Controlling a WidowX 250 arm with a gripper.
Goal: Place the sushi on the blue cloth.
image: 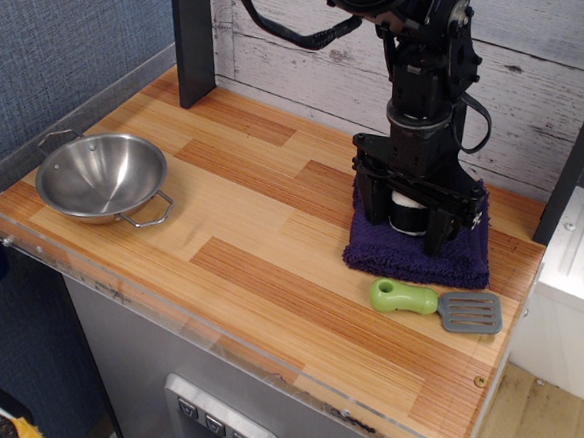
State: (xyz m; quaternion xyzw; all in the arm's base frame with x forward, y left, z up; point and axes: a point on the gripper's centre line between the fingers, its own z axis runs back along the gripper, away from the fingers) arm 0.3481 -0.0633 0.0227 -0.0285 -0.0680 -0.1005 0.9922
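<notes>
Whitewashed planks back the wooden table (271,238), and the black arm's upper part runs off the top of the view. Its gripper (409,213) stands low over the blue cloth (410,255) near the far right corner, jaws spread apart on either side of the sushi (409,211). That roll sits upright on the cloth; only a white sliver of its top shows, the centre hidden. Toward the right edge lies a green-handled spatula (436,304); a steel bowl (100,177) sits by the left edge.
</notes>
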